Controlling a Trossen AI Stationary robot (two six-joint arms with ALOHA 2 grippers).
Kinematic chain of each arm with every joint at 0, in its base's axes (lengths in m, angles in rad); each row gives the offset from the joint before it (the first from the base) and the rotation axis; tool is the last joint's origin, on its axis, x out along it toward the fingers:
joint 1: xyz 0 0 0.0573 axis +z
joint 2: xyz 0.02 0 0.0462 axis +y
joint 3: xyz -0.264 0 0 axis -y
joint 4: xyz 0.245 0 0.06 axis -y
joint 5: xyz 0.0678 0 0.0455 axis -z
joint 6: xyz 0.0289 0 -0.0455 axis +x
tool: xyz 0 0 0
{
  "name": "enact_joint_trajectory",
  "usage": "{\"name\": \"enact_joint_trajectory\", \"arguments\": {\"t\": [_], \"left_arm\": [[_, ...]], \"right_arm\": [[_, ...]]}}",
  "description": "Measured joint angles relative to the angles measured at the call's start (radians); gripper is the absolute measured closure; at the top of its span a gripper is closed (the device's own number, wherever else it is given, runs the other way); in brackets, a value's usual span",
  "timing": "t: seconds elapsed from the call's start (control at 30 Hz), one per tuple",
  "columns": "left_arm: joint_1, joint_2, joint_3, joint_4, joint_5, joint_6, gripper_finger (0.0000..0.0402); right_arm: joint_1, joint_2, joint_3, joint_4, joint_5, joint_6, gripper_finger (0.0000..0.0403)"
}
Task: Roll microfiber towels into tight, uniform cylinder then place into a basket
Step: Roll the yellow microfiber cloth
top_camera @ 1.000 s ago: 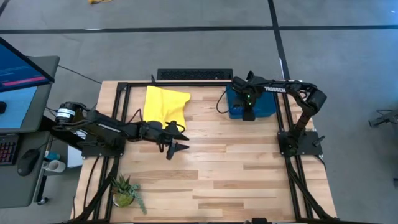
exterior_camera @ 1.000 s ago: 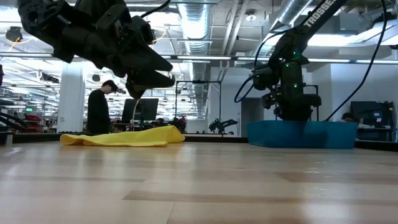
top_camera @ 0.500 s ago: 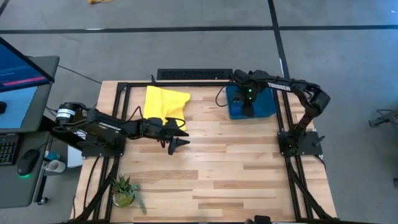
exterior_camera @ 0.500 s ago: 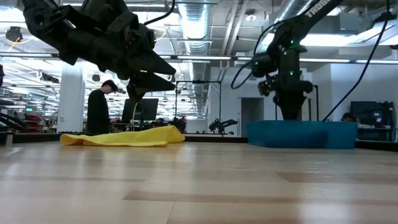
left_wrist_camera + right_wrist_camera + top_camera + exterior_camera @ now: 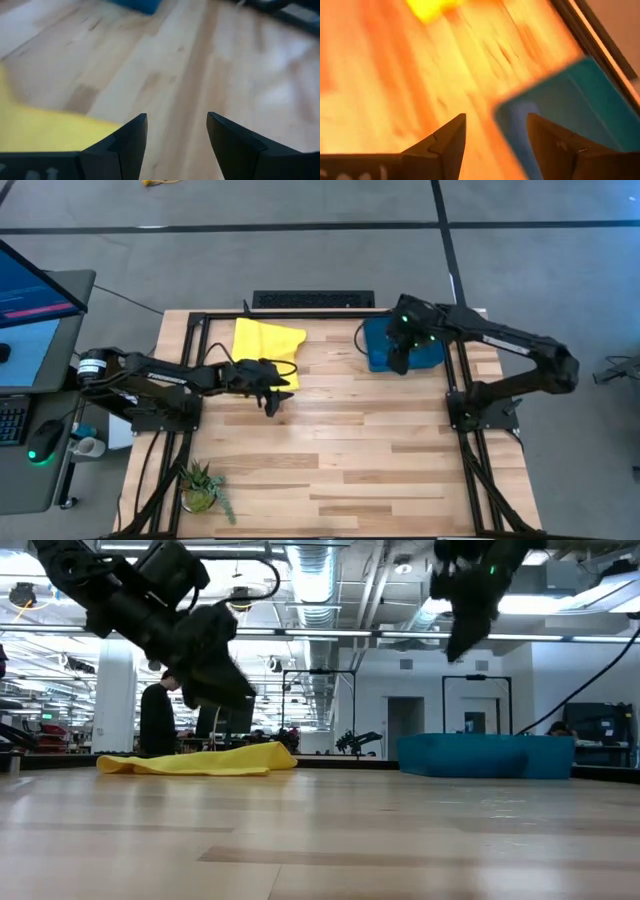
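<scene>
The yellow towel (image 5: 267, 346) lies spread and slightly rumpled on the table (image 5: 350, 450), at its far edge, well to the left of the basket (image 5: 405, 350), which sits at the far right corner. No blue towel can be made out apart from the basket; it may be inside, but the views do not settle it.

The left gripper (image 5: 272, 402) hangs in the air just off the yellow towel's near right corner, its fingers spread and holding nothing; the left wrist view shows bare wood between the fingers (image 5: 127, 142) and yellow cloth off to one side. The right gripper (image 5: 399, 363) hovers over the basket's near left edge, raised clear of it in the low view, fingers likewise apart and empty.

The yellow towel is not yet rolled, so the risks lie in the start of the roll. Its edge is wavy and folded, not flat: a pinch at one corner alone would likely drag the cloth into a bunch or a slanted cone instead of an even cylinder. The towel lies close to the table's far frame, so pushing it away from the basket side or outward could slide it off the wood. If the left gripper descends where it hangs now, it may close on bare table beside the cloth. The right arm, swinging from the basket toward the towel, could also clip the basket wall and shift it.
</scene>
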Motion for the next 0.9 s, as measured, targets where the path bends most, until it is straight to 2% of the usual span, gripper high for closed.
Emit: {"name": "enact_joint_trajectory", "arguments": {"t": [0.13, 0.2, 0.3, 0.43, 0.53, 0.63, 0.9], "left_arm": [[-0.015, 0.021, 0.000, -0.057, -0.102, 0.007, 0.0203], [-0.019, 0.040, -0.001, -0.080, -0.158, 0.007, 0.0203], [-0.020, 0.070, -0.001, -0.097, -0.213, 0.006, 0.0203], [-0.020, 0.117, -0.001, -0.088, -0.256, -0.001, 0.0203], [-0.020, 0.166, -0.001, -0.065, -0.318, -0.030, 0.0203], [-0.020, 0.224, -0.001, -0.030, -0.363, -0.047, 0.0203], [-0.020, 0.407, 0.028, 0.164, -0.368, -0.049, 0.0203]], "right_arm": [[0.162, -0.046, -0.008, 0.111, 0.006, 0.140, 0.0175], [0.247, -0.050, -0.008, 0.188, 0.042, 0.211, 0.0175], [0.368, -0.050, -0.008, 0.271, 0.173, 0.275, 0.0175], [0.507, -0.019, -0.008, 0.387, 0.409, 0.279, 0.0175], [0.579, 0.018, -0.007, 0.458, 0.533, 0.279, 0.0175], [0.621, 0.064, -0.008, 0.465, 0.558, 0.279, 0.0175], [0.645, 0.179, -0.010, 0.437, 0.561, 0.307, 0.0175]]}}
